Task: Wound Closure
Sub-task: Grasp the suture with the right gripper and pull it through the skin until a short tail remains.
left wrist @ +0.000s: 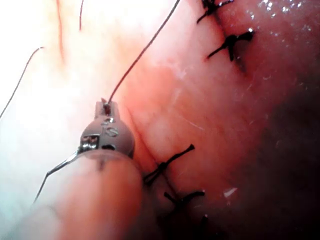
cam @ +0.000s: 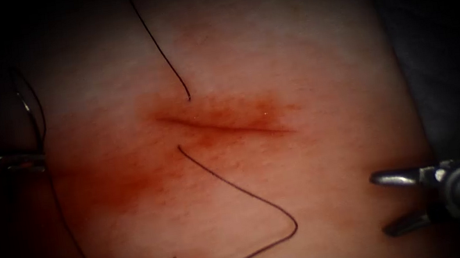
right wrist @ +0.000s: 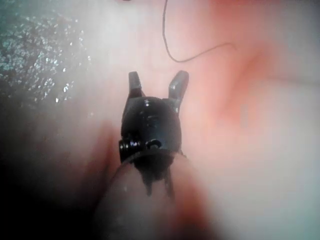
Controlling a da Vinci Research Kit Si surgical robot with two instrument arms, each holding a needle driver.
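The tissue (cam: pixel 306 78) fills the centre of the endoscope frame, its cut (cam: pixel 223 125) running left-to-right, slightly downhill. Thread (cam: pixel 250 194) passes through the cut near its left end. At lower right the right tool (cam: pixel 388 203) is empty, jaws apart. At mid-left edge the left tool (cam: pixel 32 161) is clamped on thread beside the needle (cam: pixel 25 107).

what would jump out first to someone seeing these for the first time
Most striking is the dark cut across the middle of the tissue, ringed by red fluid, with thread entering above it and emerging below it before looping away. At the endoscope view's right edge, the right tool hangs with jaws open, holding nothing. At the left edge, the left tool is shut on the thread; its wrist view shows finished stitches beside it.
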